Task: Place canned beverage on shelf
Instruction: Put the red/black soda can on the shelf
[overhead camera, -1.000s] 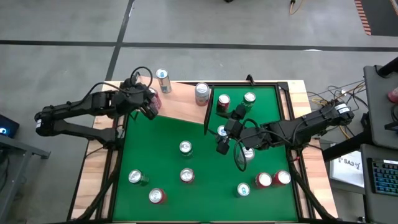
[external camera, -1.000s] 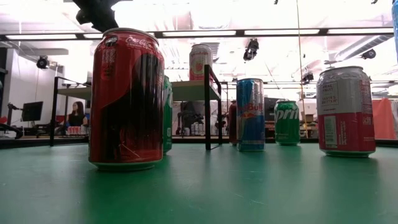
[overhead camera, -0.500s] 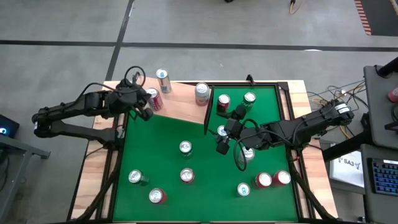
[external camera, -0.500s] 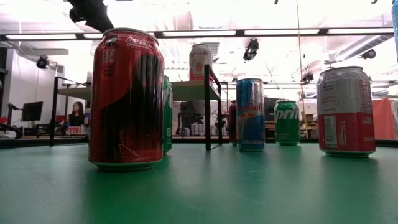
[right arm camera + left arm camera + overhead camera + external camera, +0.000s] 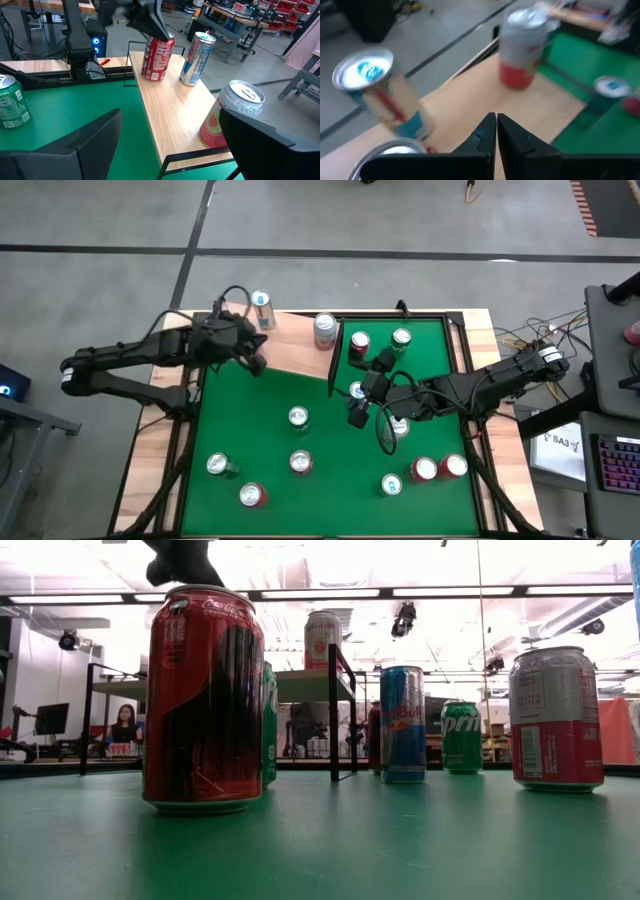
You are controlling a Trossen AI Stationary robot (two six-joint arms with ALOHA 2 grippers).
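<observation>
The shelf (image 5: 290, 345) is a pale wood board with a dark end panel (image 5: 333, 360), raised at the table's far left. On it stand a red can (image 5: 159, 54), a blue-and-silver can (image 5: 261, 305) and a red-and-white can (image 5: 325, 328). My left gripper (image 5: 252, 358) is shut and hovers right over the red can's top (image 5: 395, 150), its fingertips (image 5: 496, 122) slanting toward the right, more level than down. My right gripper (image 5: 358, 405) stands open above the green table beside the shelf's end panel, with nothing between its fingers. My left gripper is close above the red can's top rim (image 5: 164, 36), slanting down from the table's left. I cannot tell whether it touches the can. All three cans stand upright on the board.
Several more cans stand on the green table (image 5: 260, 420): two behind the end panel (image 5: 358, 343), one by my right gripper (image 5: 357, 390), others toward the near edge (image 5: 300, 462). In the low view a red cola can (image 5: 203, 700) stands closest.
My left gripper, staying shut, has drawn a little toward the table's left edge and then swung back right over the red can on the shelf, rolling slightly. The cans have kept their places.
</observation>
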